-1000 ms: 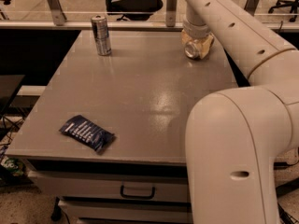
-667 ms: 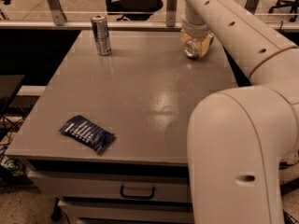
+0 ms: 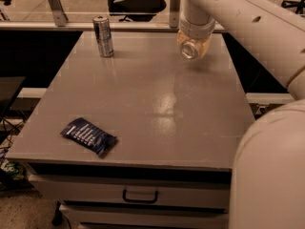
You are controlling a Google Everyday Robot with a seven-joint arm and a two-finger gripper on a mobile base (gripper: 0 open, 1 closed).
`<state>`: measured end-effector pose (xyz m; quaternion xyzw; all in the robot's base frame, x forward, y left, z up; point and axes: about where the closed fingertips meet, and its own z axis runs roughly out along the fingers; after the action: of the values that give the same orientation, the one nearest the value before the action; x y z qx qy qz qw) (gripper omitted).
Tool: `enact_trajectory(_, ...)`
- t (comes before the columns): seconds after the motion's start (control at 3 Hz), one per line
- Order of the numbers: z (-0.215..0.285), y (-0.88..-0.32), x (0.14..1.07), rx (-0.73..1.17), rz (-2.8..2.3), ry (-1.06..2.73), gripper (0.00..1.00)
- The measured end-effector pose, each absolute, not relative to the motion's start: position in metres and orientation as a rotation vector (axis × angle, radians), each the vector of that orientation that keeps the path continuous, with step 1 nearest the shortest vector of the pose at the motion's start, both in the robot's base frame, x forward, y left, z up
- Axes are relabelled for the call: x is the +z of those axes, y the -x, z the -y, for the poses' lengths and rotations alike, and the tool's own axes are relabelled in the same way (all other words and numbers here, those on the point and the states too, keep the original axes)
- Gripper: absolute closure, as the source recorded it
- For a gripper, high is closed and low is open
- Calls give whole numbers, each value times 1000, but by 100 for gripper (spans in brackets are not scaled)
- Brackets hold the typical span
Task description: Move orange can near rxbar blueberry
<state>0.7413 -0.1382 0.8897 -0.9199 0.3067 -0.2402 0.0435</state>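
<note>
The orange can (image 3: 189, 50) is held tipped, its shiny silver end facing the camera, above the far right of the grey table (image 3: 157, 94). My gripper (image 3: 193, 41) comes down from the white arm and is shut on the can, right under the wrist. The rxbar blueberry (image 3: 88, 136), a flat dark blue wrapper with white text, lies near the table's front left corner, far from the can and gripper.
A taller silver-and-blue can (image 3: 103, 36) stands upright at the far left of the table. My white arm (image 3: 267, 32) and base (image 3: 271, 171) fill the right side. A drawer with a handle (image 3: 140, 195) sits under the table's front edge. Chairs and rails stand behind.
The gripper and the orange can have shifted a little to the left together. The blue wrapper and the tall can have not moved.
</note>
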Motion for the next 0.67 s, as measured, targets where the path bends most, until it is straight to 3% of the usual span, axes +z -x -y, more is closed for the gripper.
enact_trajectory(0.67, 105, -644, 910, -659, -650, 2895, 100)
